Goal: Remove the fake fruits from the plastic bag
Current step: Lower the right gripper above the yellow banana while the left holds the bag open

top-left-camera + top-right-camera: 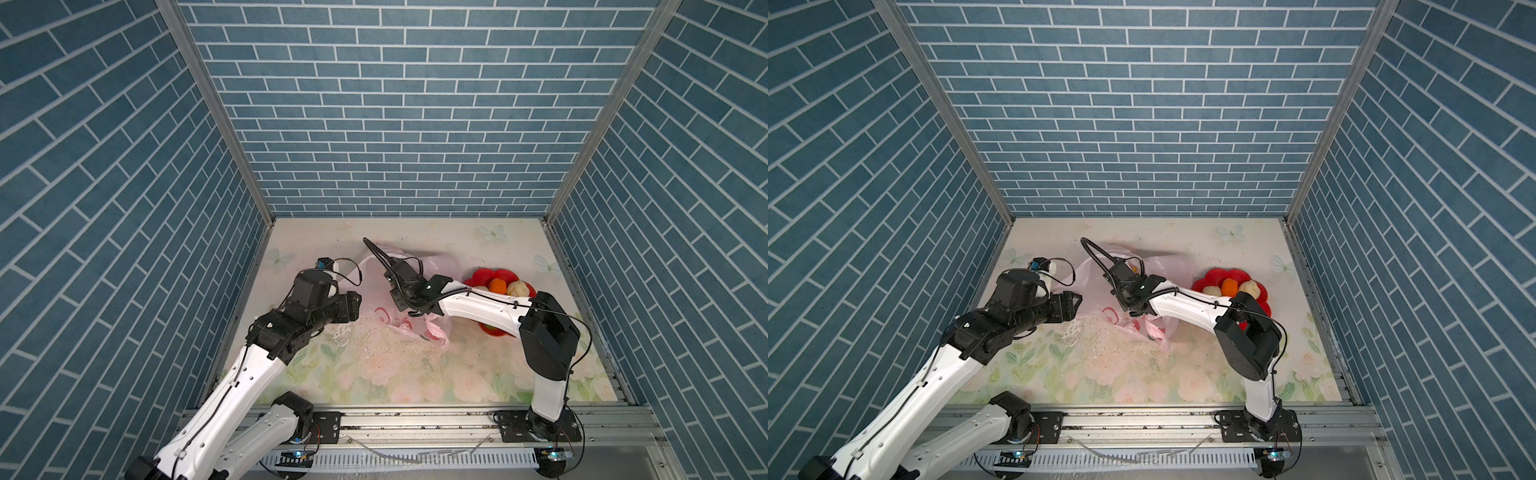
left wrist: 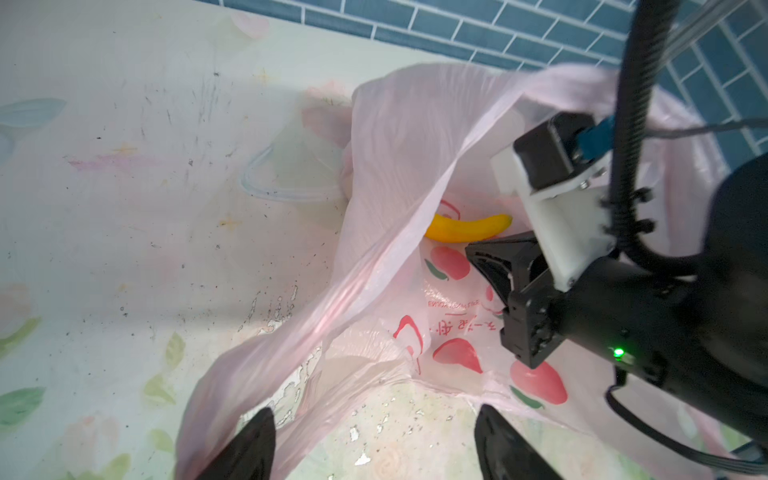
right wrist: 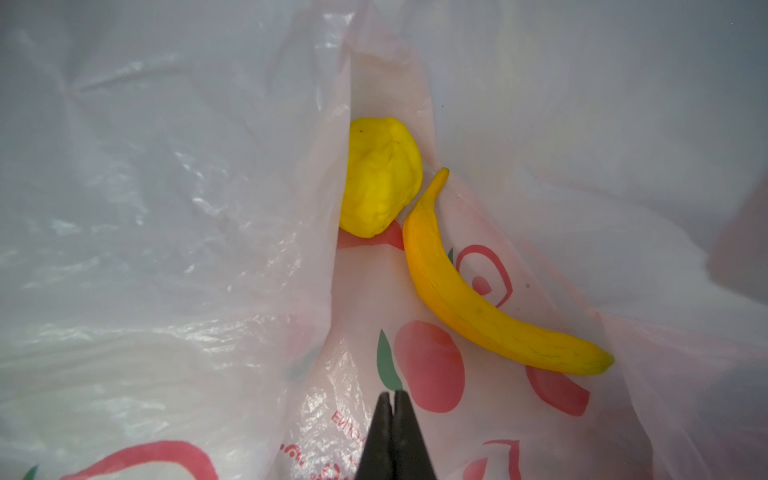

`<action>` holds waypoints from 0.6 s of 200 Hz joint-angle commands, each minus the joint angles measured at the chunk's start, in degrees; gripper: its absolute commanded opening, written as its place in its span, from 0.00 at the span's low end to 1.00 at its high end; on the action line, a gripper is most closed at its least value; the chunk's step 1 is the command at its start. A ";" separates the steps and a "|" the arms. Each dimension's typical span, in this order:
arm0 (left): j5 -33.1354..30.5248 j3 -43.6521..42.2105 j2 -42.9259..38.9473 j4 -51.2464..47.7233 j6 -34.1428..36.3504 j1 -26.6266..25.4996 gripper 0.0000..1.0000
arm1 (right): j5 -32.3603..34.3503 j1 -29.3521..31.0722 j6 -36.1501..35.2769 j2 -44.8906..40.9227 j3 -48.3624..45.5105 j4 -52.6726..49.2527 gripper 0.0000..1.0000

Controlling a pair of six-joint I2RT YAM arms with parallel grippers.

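Right wrist view showed the banana [image 3: 453, 299] and a yellow lumpy fruit [image 3: 380, 178] lying mid-frame inside the plastic bag [image 3: 166, 208], both probably light, stiff and slick, best pinched across the banana's middle; the right end effector [image 3: 392, 405] was pressed together, the left end effector [image 2: 374, 415] spread.

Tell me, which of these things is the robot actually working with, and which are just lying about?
Part of the job: plastic bag; banana and yellow lumpy fruit inside it; orange piece and beige piece already out.
Just there: red flower plate under them, flowered table cover, brick-pattern walls.
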 commanded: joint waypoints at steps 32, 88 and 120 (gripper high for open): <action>-0.20 4.42 -5.18 -5.59 0.80 0.11 0.94 | -0.42 -1.35 2.00 -1.91 0.58 -0.14 0.00; -0.24 2.72 0.46 -2.31 4.47 0.09 0.98 | -0.76 -1.58 1.84 -2.31 0.72 -0.13 0.00; 2.65 0.00 6.33 4.04 4.02 0.13 0.88 | -0.77 -1.78 1.82 -2.63 0.55 0.22 0.00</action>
